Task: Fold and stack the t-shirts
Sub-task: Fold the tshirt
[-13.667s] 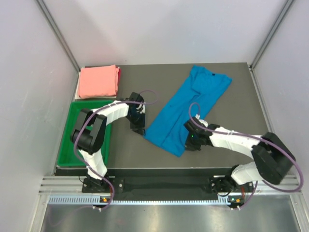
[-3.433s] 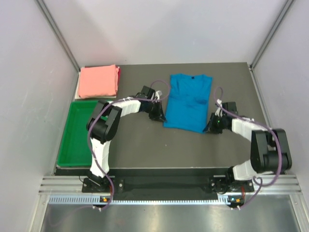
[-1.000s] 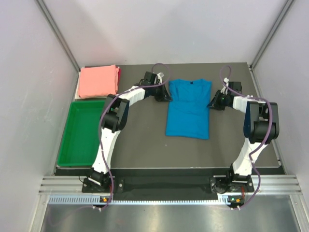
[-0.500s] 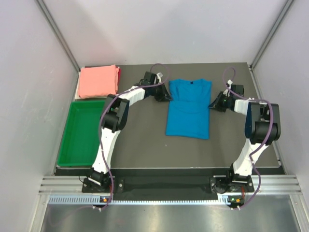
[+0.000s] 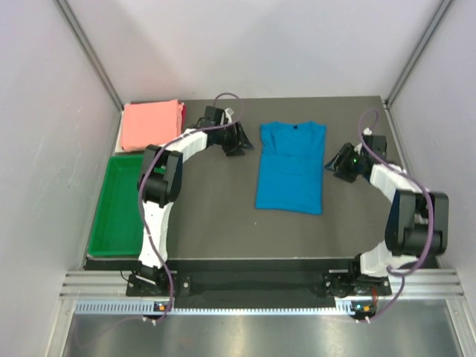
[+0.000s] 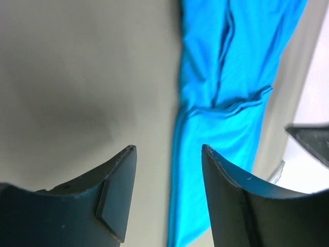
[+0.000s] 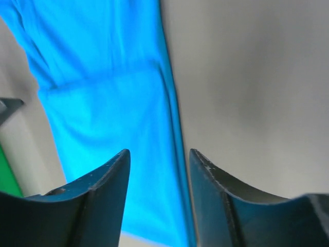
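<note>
The bright blue t-shirt lies flat in the middle of the dark table, folded into a compact rectangle with its collar at the far end. The salmon pink t-shirt sits folded at the back left corner. My left gripper hangs just left of the blue shirt's top edge, open and empty; its wrist view shows the blue t-shirt ahead between the spread fingers. My right gripper stands just right of the shirt, open and empty, with the blue t-shirt and its edge below its fingers.
A green plastic tray sits at the left edge of the table, in front of the pink shirt. Grey walls and metal frame posts close in the table on both sides and behind.
Both grippers have opened and let go of the blue shirt's sides. The left one has drawn back to the left, the right one to the right and nearer. The shirt lies still.
</note>
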{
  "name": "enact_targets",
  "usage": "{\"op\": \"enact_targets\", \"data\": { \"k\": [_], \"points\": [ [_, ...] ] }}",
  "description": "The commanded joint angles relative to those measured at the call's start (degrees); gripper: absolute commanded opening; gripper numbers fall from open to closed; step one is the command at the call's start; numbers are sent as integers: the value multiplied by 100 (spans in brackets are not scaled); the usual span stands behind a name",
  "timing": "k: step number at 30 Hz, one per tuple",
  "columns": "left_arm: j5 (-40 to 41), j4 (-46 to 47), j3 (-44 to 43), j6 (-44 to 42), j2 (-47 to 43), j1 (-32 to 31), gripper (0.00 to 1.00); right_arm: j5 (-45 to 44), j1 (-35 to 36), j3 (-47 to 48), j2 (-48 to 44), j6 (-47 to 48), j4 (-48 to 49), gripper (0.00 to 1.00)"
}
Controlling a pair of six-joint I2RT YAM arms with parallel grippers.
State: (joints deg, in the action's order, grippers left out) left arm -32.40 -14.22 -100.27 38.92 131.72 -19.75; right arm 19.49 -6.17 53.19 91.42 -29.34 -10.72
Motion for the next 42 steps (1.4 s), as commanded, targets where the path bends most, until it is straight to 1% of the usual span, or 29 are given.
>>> {"op": "enact_targets", "data": {
  "k": [1, 2, 3, 4, 5, 6, 7, 8, 10, 12, 15, 16, 19, 21, 22, 24, 30, 32, 33, 35, 36, 37, 38, 42],
  "points": [
    [365, -685, 401, -525, -1006, 112, 59, 2, -33, -606, -729, -396, -834, 52],
    [445, -940, 612, -552, -1156, 103, 59, 29, -24, -1017, -870, -492, -879, 52],
    [506, -925, 883, -560, -1331, 77, 59, 81, -15, -1247, -1193, -667, -914, 52],
    [507, -890, 1504, -561, -1699, 7, 58, 186, -15, -1450, -1362, -713, -923, 52],
    [533, -733, 1832, -534, -1894, -37, 56, 170, -7, -1774, -1537, -800, -1010, 52],
    [533, -671, 2140, -456, -2078, -142, 54, 117, 28, -1916, -1913, -845, -1037, 52],
    [507, -566, 2709, -394, -2394, -196, 53, 30, 63, -2057, -2091, -889, -1029, 52],
    [472, -460, 2984, -315, -2553, -257, 52, -58, 116, -2250, -2258, -941, -1037, 52],
    [437, -4, 3686, 27, -2983, -485, 53, -199, 283, -2357, -2584, -1064, -1169, 52],
    [585, 295, 4074, 316, -3300, -731, 55, -365, 362, -2488, -2795, -1231, -1213, 52],
    [840, 420, 4217, 546, -3460, -1004, 59, -454, 476, -2647, -2954, -1485, -1012, 52],
    [954, 463, 4226, 573, -3460, -1179, 59, -594, 520, -2664, -2954, -1548, -985, 52],
    [1087, 516, 4252, 740, -3312, -1426, 59, -832, 574, -2699, -2884, -1627, -906, 50],
    [1192, 648, 4357, 906, -3232, -1540, 59, -710, 617, -2831, -2797, -1750, -669, 49],
    [1236, 701, 4488, 968, -3214, -1558, 59, -744, 791, -2858, -2779, -1785, -607, 48],
    [1359, 876, 4630, 1143, -3188, -1567, 58, -858, 924, -2902, -2691, -1873, -589, 47],
    [1684, 1228, 4973, 1434, -3082, -1594, 56, -1060, 943, -3016, -2507, -1891, -422, 45],
    [1641, 1325, 5017, 1478, -3056, -1594, 56, -1210, 943, -3016, -2462, -1865, -474, 43],
    [1623, 1377, 5017, 1539, -3038, -1602, 55, -1245, 943, -3016, -2436, -1856, -466, 42],
    [1614, 1369, 5008, 1575, -3003, -1602, 55, -1298, 951, -3077, -2436, -1882, -422, 31],
    [1632, 1378, 5008, 1593, -2994, -1620, 54, -1307, 951, -3086, -2427, -1891, -413, 23],
    [1684, 1369, 5008, 1610, -2986, -1620, 54, -1307, 943, -3104, -2427, -1882, -387, 7],
    [1693, 1369, 5017, 1610, -2977, -1620, 53, -1316, 951, -3121, -2427, -1865, -378, 0],
    [1799, 1352, 4982, 1637, -2880, -1690, 49, -1368, 951, -3122, -2505, -1742, -396, 0]
  ]
}}
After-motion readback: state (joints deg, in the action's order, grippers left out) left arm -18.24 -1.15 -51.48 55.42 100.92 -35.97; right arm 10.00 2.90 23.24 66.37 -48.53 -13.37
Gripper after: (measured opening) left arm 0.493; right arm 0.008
